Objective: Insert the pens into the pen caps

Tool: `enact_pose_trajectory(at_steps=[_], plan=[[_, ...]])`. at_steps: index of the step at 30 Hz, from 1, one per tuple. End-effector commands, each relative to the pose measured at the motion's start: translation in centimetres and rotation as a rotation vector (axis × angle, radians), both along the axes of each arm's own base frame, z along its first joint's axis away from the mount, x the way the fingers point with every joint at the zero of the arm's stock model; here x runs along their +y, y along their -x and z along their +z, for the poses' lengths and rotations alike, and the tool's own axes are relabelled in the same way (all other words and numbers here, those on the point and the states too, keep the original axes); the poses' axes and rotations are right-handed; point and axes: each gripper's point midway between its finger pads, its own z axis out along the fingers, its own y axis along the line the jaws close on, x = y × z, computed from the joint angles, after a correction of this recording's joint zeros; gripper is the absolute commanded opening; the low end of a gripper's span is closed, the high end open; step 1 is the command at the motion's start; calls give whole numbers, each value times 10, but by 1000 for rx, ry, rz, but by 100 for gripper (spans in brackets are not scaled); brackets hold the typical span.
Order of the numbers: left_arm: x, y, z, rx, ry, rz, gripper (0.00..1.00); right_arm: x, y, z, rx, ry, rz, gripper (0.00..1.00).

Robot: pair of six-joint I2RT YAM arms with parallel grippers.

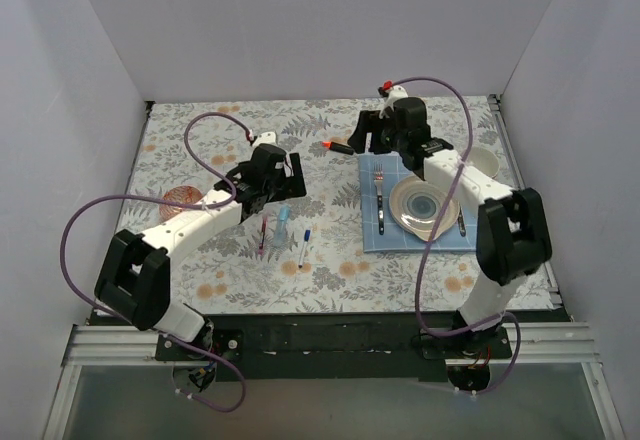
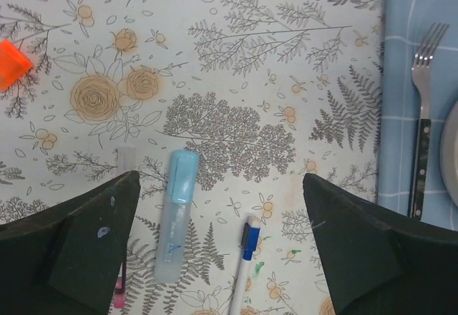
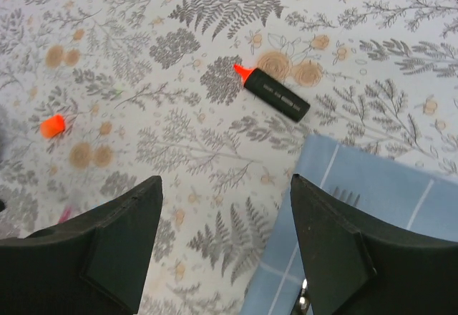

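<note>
My left gripper [image 1: 283,193] [image 2: 220,186] is open and hovers above three pens lying side by side. The light-blue marker [image 2: 174,222] [image 1: 281,226] has a light-blue cap [image 2: 182,175] on its far end. The white pen [image 2: 245,265] [image 1: 304,247] has a dark blue cap [image 2: 250,240] on its tip. The thin maroon pen [image 1: 263,235] is mostly hidden behind my left finger [image 2: 79,243]. An orange-red cap [image 2: 11,63] [image 3: 51,125] lies loose. My right gripper [image 1: 362,141] [image 3: 225,186] is open, near the black marker [image 3: 275,94] [image 1: 340,147], whose orange tip is bare.
A blue napkin [image 1: 372,235] [image 2: 397,79] [image 3: 372,207] holds a fork [image 1: 380,200] [image 2: 424,114], a plate [image 1: 402,210] and a knife [image 1: 460,220]. A white bowl [image 1: 483,160] stands at the right edge. A pink dish [image 1: 183,197] sits left. White walls enclose the table.
</note>
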Motion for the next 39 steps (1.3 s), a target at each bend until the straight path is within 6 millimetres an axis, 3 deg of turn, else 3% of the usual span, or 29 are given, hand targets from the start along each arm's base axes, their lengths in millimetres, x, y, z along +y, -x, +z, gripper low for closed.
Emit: enact_pose_trajectory(at_steps=[1,2,3,6,7,8,9,10,11,12,14,20,28,35,39], plan=[[1,12,29,-63,-19,-112,98,23,-50,3,-78,-27,84,78],[1,15,37,-80,-11,-130,98,27,-65,14,-106,-35,83,78],[3,19,36,-82,-20,-148,98,27,-77,-13,-60,-19,77,78],[6,27,45,-115,-21,-174,98,35,-100,-36,-29,-41,92,78],[11,30,39,-113,-41,-181,98,36,-106,-42,-22,-46,96,78],[14,30,40,-127,-45,-170,98,38,-110,-64,16,-38,101,78],[15,33,46,-149,-33,-170,98,40,-118,-59,-1,-47,108,79],[15,35,44,-155,-29,-175,98,41,-121,-65,9,-43,110,79],[14,37,47,-163,-23,-189,98,42,-125,-84,39,-37,110,79],[12,39,53,-175,-8,-205,98,45,-130,-81,39,-41,117,79],[12,39,57,-193,-11,-213,98,48,-131,-99,78,-51,121,80],[13,41,56,-192,-15,-221,98,53,-132,-110,95,-58,136,80],[13,41,53,-186,-24,-221,98,49,-110,-148,194,30,148,77],[15,40,49,-176,-32,-211,98,44,-106,-165,219,120,144,75],[17,40,50,-179,-36,-207,98,52,-99,-171,214,179,161,72]])
